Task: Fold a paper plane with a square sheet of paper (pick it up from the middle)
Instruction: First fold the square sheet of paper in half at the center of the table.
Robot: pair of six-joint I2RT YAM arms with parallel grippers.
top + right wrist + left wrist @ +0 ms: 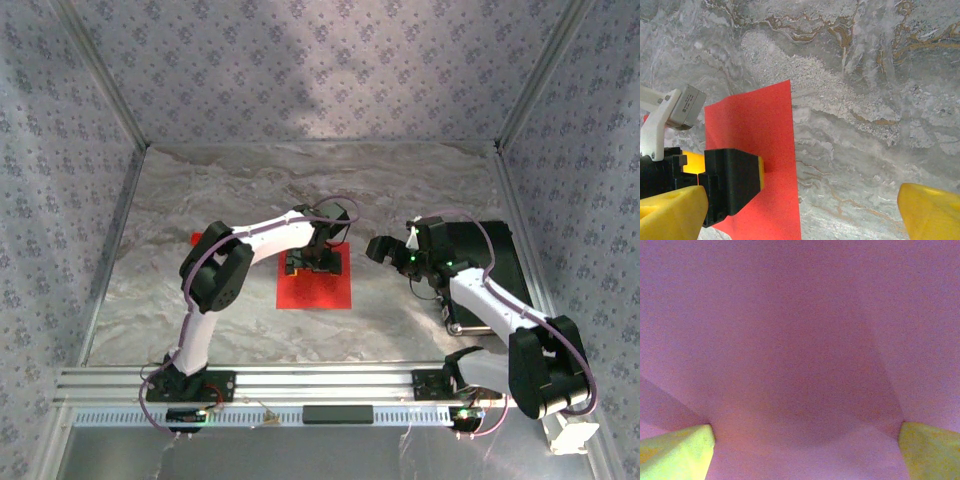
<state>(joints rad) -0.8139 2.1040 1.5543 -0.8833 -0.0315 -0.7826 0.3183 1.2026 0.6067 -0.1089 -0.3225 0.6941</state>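
Left gripper (316, 262) splayed, seemingly on square sheet of paper (318, 293), right gripper (381, 248) splayed nearby

Plain bright red square sheet of paper (315, 292); grey veined marble-pattern table (250, 200); lilac floral-print walls (320, 60).

A grey marbled bench (400, 190) fills the floor of the cell, its veins running brown and white up close (865, 100). Pale walls (320, 60) printed with small flowers close it in on three sides. A flat black pad (497, 255) lies at the right edge. A small red scrap (193, 238) lies left of centre. A ribbed aluminium rail (330, 378) runs along the near edge
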